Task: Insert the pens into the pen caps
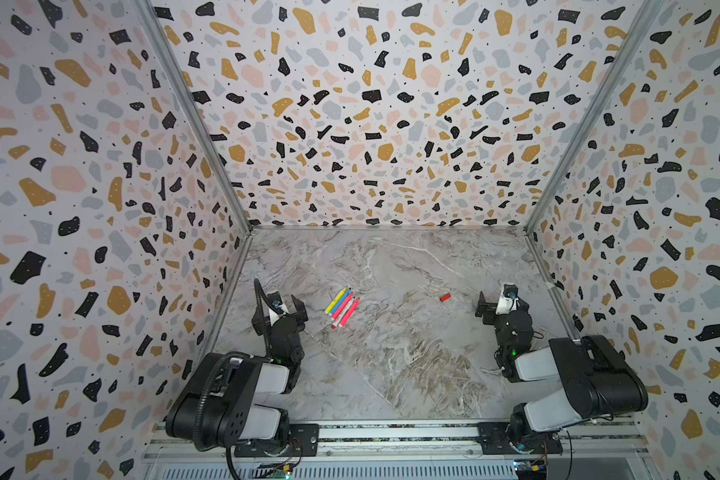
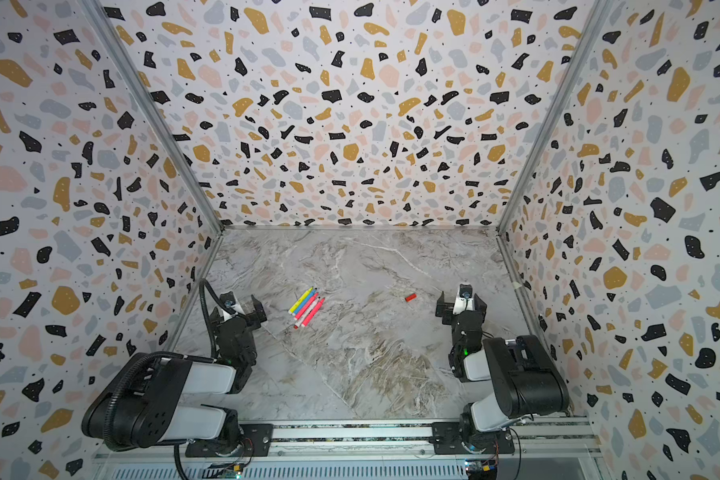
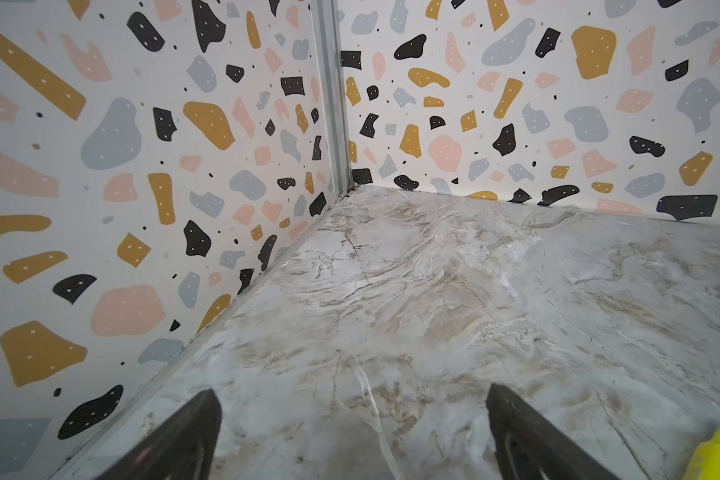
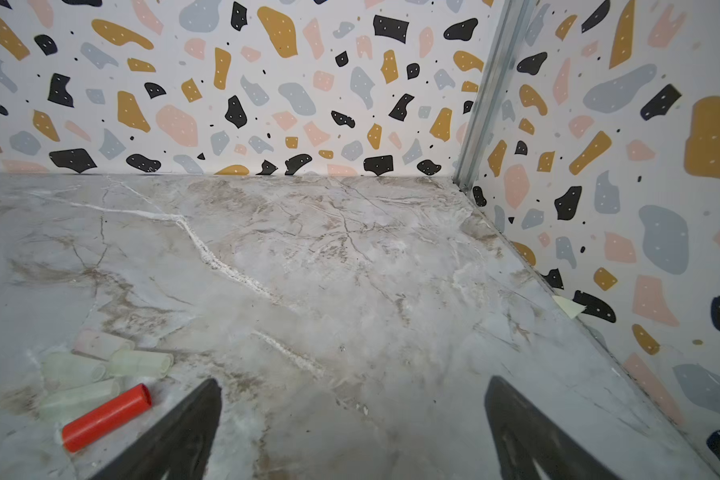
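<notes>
Several pens [image 1: 341, 307] [image 2: 306, 307] lie side by side on the marble table, left of centre: yellow, blue, pinkish-red, and a longer white one with red ends. The left wrist view catches only the yellow pen's tip [image 3: 715, 455]. A red pen cap [image 1: 444, 297] [image 2: 410, 297] [image 4: 107, 417] lies to the right of centre. The right wrist view shows several clear pen caps [image 4: 138, 363] beside it. My left gripper [image 1: 279, 311] [image 2: 238, 311] [image 3: 353, 390] is open and empty, left of the pens. My right gripper [image 1: 504, 305] [image 2: 462, 303] [image 4: 353, 379] is open and empty, right of the caps.
Terrazzo-patterned walls [image 1: 100, 249] close the table on the left, back and right. A metal rail [image 1: 391, 432] with both arm bases runs along the front edge. A scrap of tape [image 4: 570, 305] sticks at the foot of the right wall.
</notes>
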`<state>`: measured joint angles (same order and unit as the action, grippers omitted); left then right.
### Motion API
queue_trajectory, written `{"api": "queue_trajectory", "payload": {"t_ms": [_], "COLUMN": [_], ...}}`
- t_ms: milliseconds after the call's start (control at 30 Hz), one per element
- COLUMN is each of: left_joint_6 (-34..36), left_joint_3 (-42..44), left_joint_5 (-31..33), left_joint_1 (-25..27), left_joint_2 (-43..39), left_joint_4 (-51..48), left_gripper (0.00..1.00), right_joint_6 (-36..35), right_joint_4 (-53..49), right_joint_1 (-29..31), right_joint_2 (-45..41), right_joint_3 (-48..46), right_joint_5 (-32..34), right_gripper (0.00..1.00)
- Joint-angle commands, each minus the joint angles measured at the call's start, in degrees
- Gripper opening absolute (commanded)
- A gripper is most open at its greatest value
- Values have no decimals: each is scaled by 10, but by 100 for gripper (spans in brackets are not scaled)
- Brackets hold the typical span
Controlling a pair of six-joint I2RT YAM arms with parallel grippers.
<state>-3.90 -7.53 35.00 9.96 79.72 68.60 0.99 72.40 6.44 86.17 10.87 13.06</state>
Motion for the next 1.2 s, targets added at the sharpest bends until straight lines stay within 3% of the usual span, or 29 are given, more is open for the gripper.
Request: {"api": "queue_trajectory", "payload": {"t_ms": [0, 1167], "left_joint_6": [-6, -3], "left_joint_3": [2, -9], "left_joint_5": [3, 24], "left_joint_1": [-2, -6], "left_joint_2": [-9, 8], "left_joint_4": [21, 23], "left_gripper": [99, 100], "right_joint_6": [5, 6], "right_joint_4": [2, 1], "right_joint_1": [-1, -1], "right_joint_2": [-9, -9], "right_joint_3": [2, 4], "right_joint_5": [-1, -1], "right_gripper": [99, 99]}}
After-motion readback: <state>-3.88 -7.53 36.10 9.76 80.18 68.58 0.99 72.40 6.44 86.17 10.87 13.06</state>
